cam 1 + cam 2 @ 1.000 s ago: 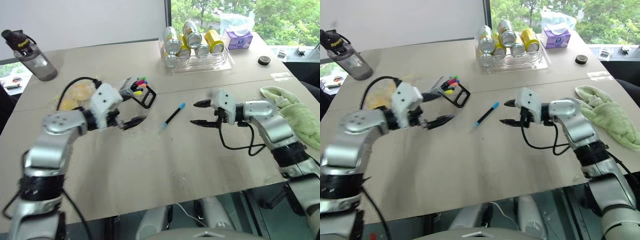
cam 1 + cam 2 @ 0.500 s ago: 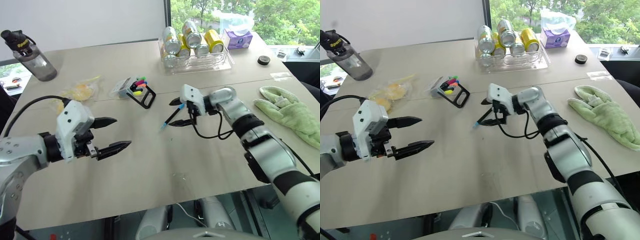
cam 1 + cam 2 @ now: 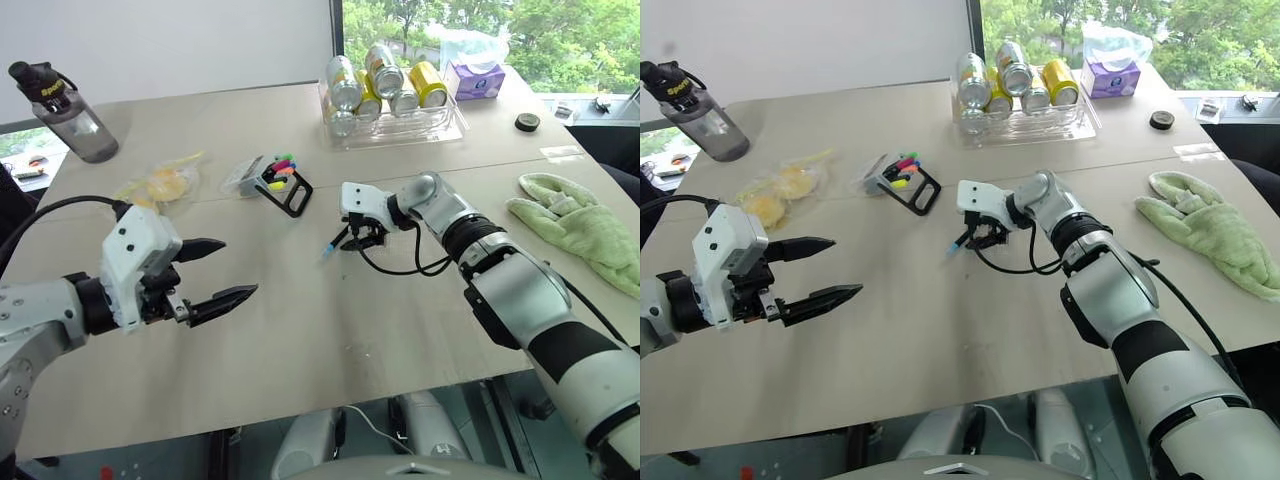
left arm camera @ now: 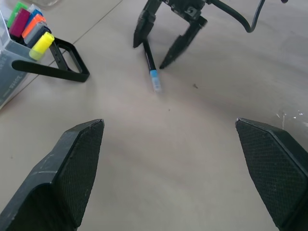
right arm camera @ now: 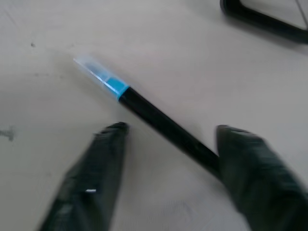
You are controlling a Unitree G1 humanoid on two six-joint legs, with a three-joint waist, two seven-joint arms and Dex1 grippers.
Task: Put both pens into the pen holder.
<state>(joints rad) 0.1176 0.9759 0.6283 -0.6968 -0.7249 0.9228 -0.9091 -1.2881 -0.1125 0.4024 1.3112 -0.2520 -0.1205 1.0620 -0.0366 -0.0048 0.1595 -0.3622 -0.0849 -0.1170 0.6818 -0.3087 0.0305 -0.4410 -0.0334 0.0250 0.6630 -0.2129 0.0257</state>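
Your right gripper (image 3: 352,236) is the one that matters here: it sits down over the blue-tipped pen (image 4: 151,68) near the middle of the table (image 3: 330,330), one finger on each side of the black barrel. The fingers are partly closed, with daylight between them in the left wrist view, and in the right wrist view one of them looks to be touching the barrel. That picture is smeared, so treat the pen as straddled, not yet clamped.

The pen lies flat on the table, its long axis running diagonally, with the blue-and-clear tip pointing toward your near-left side and the rest of the barrel passing under the gripper. The fingers cross that axis at a slant, not square on as you would want for closing.

The pen holder (image 3: 273,178) lies to the left of and beyond the pen, tipped on its side with coloured marker tips showing at its mouth, near but clear of the gripper. From here I can't pick out a second pen.

Your left gripper (image 3: 213,272) hangs wide open over bare table, nearer you and well apart from both pen and holder. The stretch between pen and holder is bare, and the tray of cans (image 3: 395,125) stands well beyond it, so a short carry leftward looks unobstructed.
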